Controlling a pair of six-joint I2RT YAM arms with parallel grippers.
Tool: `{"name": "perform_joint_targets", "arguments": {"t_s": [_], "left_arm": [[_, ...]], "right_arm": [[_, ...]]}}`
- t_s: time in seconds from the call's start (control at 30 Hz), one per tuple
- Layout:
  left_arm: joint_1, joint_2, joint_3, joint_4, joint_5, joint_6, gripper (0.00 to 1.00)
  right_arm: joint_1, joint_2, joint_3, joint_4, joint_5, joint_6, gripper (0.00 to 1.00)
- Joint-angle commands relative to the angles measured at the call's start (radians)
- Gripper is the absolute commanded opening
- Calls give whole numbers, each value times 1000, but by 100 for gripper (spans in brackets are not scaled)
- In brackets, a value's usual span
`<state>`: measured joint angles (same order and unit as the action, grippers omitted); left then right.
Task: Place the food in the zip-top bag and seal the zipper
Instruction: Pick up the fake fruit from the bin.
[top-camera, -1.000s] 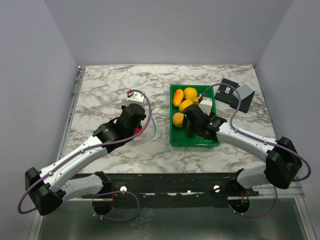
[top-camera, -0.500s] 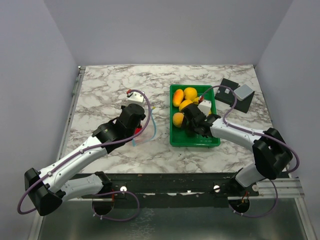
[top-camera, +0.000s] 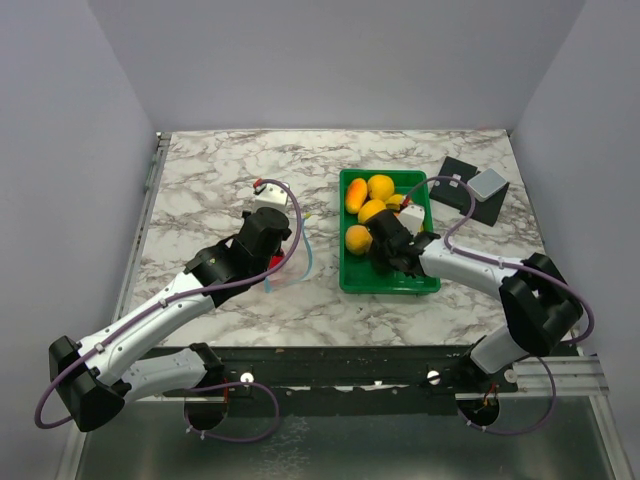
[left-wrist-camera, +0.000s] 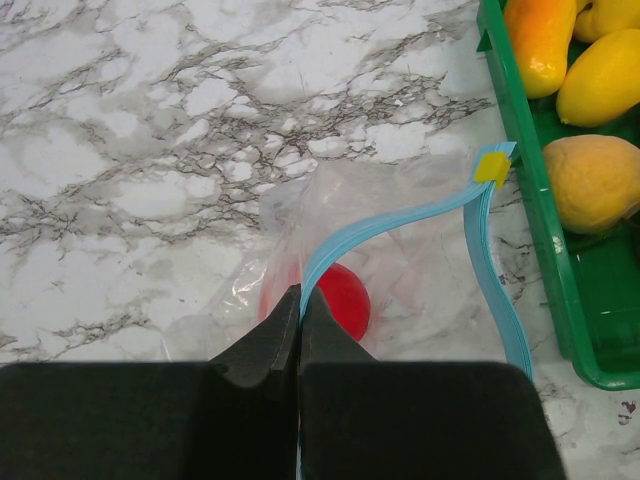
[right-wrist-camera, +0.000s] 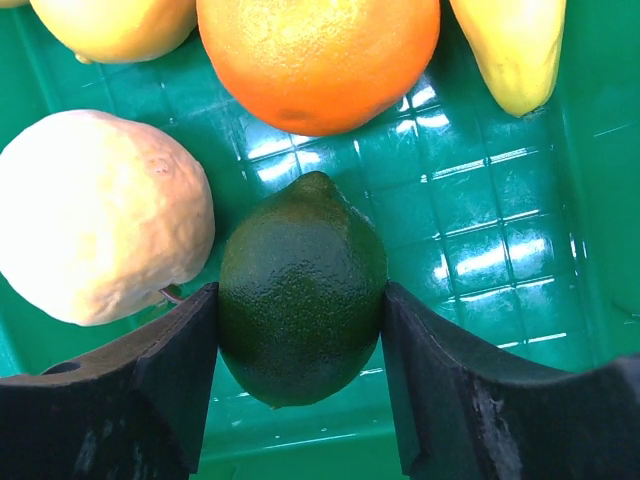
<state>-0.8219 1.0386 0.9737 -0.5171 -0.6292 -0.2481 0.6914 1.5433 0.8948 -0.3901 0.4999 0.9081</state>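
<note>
Jaws closed, the left gripper (left-wrist-camera: 300, 300) pinches the blue zipper (left-wrist-camera: 400, 222) of the clear bag (left-wrist-camera: 420, 270), holding its mouth open just left of the green tray (right-wrist-camera: 480, 240). A red fruit (left-wrist-camera: 345, 295) lies inside. The right gripper (right-wrist-camera: 300, 310) clasps a dark green fruit (right-wrist-camera: 300, 270) in the tray's near end, apparently bound for the bag.

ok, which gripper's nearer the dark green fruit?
Right. The right gripper straddles the dark green fruit in the tray, fingers against both sides; the left gripper is outside the tray, pinching the zipper.
</note>
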Motion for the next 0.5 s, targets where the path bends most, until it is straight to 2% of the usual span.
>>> {"name": "perform_joint_targets", "arguments": {"t_s": [0.0, 0.17, 0.47], "left_arm": [[3, -17, -10, 19, -29, 8, 0], [4, -17, -10, 19, -30, 8, 0], [3, -14, -9, 19, -27, 8, 0]], "right_arm": [[-7, -20, -27, 1, 7, 12, 50], [-8, -73, -30, -15, 16, 3, 34], [-7, -216, -39, 16, -42, -68, 27]]}}
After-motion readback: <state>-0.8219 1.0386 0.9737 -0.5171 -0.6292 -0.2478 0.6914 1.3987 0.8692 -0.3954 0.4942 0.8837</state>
